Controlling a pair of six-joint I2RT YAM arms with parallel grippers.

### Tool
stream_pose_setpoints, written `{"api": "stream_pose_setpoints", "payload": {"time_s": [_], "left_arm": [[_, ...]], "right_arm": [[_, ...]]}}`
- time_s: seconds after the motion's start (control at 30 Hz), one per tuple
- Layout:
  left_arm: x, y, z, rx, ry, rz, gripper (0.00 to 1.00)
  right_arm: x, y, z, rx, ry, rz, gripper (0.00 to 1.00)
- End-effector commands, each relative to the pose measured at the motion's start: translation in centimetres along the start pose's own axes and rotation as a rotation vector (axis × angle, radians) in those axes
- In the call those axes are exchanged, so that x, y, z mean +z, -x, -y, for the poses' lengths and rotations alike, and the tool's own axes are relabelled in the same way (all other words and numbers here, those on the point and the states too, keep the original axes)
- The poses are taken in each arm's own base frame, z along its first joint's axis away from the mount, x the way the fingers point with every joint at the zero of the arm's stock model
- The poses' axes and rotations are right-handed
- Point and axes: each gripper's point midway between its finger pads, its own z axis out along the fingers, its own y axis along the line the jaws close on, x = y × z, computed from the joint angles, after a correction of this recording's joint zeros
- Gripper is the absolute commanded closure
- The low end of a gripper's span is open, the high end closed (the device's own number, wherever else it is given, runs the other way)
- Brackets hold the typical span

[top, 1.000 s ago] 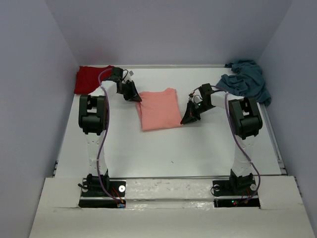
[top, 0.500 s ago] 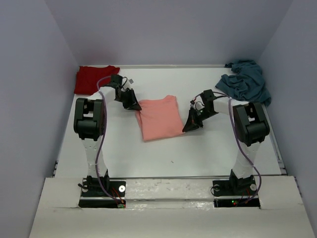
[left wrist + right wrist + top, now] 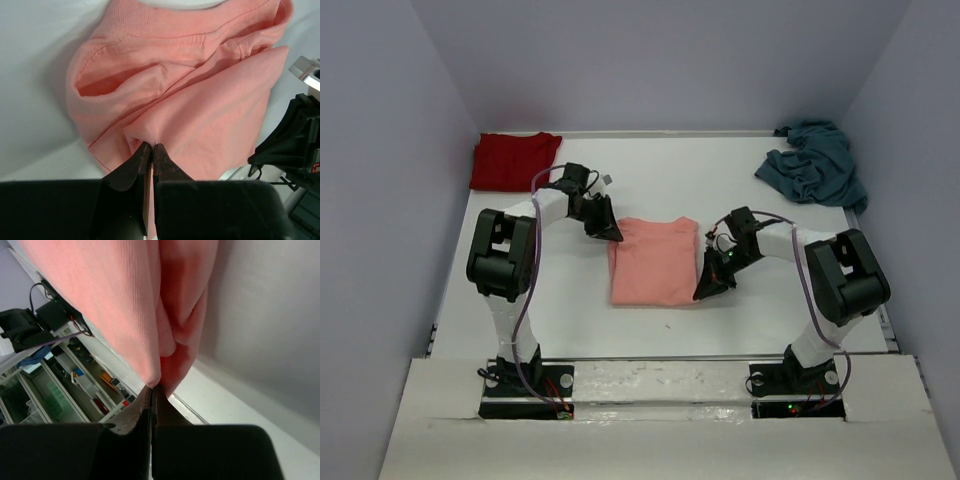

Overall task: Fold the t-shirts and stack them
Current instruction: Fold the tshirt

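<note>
The salmon-pink t-shirt (image 3: 655, 260) lies folded in the middle of the table. My left gripper (image 3: 610, 233) is shut on its far left corner; the left wrist view shows the jaws pinching the cloth (image 3: 200, 100). My right gripper (image 3: 705, 290) is shut on its near right corner, with cloth (image 3: 150, 305) bunched above the jaws in the right wrist view. The dark red t-shirt (image 3: 513, 160) lies folded at the far left corner. The teal-blue t-shirt (image 3: 815, 165) lies crumpled at the far right.
Grey walls close in the table (image 3: 560, 310) on the left, back and right. A white ledge (image 3: 650, 375) runs along the near edge by the arm bases.
Both grippers have dragged the salmon-pink shirt toward the near edge and slightly right. The dark red shirt, partly hidden by the left arm before, now shows almost fully.
</note>
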Motion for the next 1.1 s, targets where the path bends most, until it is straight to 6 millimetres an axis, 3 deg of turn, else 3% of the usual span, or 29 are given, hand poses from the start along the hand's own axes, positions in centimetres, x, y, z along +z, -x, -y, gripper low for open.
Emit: {"api": "stream_pose_setpoints", "payload": {"time_s": [0.0, 0.23, 0.27, 0.33, 0.37, 0.43, 0.47, 0.53, 0.57, 0.63, 0.83, 0.93, 1.0, 1.07], "left_arm": [[-1.3, -1.8, 2.4, 0.024, -0.034, 0.013, 0.86], [-1.8, -3.8, 2.2, 0.002, -0.034, 0.018, 0.86], [-1.8, -3.8, 2.2, 0.000, -0.034, 0.018, 0.86], [-1.9, -3.7, 2.2, 0.002, -0.031, 0.021, 0.86], [-2.0, -3.4, 2.3, 0.008, -0.029, 0.026, 0.86], [-2.1, -3.1, 2.4, 0.011, -0.025, 0.031, 0.85], [-2.3, -2.7, 2.7, 0.018, -0.024, 0.040, 0.79], [-2.4, -2.3, 2.6, 0.019, -0.007, 0.052, 0.74], [-2.7, -1.6, 2.8, 0.026, 0.001, 0.070, 0.66], [-3.2, -0.7, 2.8, 0.027, 0.031, 0.104, 0.58], [-4.7, 2.1, 5.0, 0.047, 0.005, 0.188, 0.53], [-5.3, 3.2, 6.2, 0.058, -0.016, 0.210, 0.52], [-5.8, 3.6, 6.9, 0.065, -0.031, 0.213, 0.52], [-6.4, 3.6, 7.6, 0.073, -0.049, 0.210, 0.52]], "right_arm": [[0.0, -2.5, -0.2, 0.000, -0.007, 0.011, 1.00], [-0.7, -4.8, 0.3, 0.020, -0.014, 0.031, 1.00], [-0.7, -4.9, 0.3, 0.021, -0.014, 0.030, 0.96], [-0.8, -4.9, 0.3, 0.018, -0.020, 0.035, 0.81], [-0.9, -4.8, 0.3, 0.017, -0.024, 0.038, 0.67], [-1.0, -4.5, 0.3, 0.015, -0.034, 0.045, 0.49], [-1.1, -4.2, 0.3, 0.011, -0.052, 0.057, 0.37], [-1.3, -4.0, 0.4, -0.003, -0.070, 0.067, 0.27], [-1.5, -3.6, 0.2, -0.015, -0.077, 0.076, 0.26], [-1.8, -3.2, 0.2, -0.027, -0.097, 0.088, 0.26], [-3.5, -0.6, -0.6, -0.094, -0.184, 0.178, 0.27], [-4.7, 1.7, -1.8, -0.143, -0.220, 0.228, 0.27], [-5.2, 3.4, -3.0, -0.175, -0.219, 0.258, 0.32], [-5.6, 4.8, -4.3, -0.204, -0.199, 0.290, 0.59]]}}
